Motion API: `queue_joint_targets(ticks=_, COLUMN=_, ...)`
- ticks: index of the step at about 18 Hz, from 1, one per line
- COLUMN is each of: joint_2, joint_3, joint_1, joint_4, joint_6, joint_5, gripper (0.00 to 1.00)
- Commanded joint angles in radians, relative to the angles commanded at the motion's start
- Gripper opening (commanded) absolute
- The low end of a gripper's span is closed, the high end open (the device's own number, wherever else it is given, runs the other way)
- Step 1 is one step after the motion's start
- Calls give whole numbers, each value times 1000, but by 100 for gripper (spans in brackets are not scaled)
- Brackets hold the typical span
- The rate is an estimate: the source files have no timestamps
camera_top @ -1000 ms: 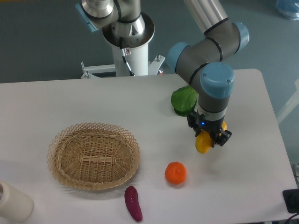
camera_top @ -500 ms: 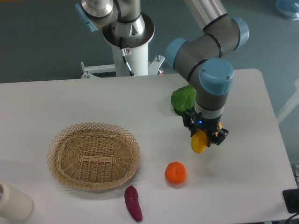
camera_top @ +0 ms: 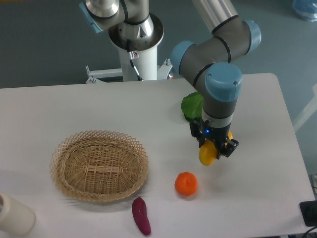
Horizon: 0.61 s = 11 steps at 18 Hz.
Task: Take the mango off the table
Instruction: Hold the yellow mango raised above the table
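Note:
The yellow mango (camera_top: 207,155) hangs in my gripper (camera_top: 213,148), whose black fingers are shut on it from both sides. It sits right of the white table's (camera_top: 257,188) middle, and it is clear of the surface. Most of the mango's upper part is hidden by the gripper body; only its lower yellow end and a small bit at the right show.
A round orange (camera_top: 186,183) lies just below-left of the mango. A green leafy vegetable (camera_top: 192,106) sits behind the gripper. A wicker basket (camera_top: 99,164) stands at the left, a purple eggplant (camera_top: 141,215) near the front edge, a white cylinder (camera_top: 14,215) at the front left corner.
The gripper has carried the mango steadily to the left, a little toward the orange, with the arm's wrist shifting left too. Nothing else moved.

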Motion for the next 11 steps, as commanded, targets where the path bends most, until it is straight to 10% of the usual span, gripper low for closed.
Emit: queue_joint_targets(ticks=11, joint_2=-2, joint_3=-5, joint_1=0, joint_4=2, joint_6=0, joint_5=3, gripper=57)
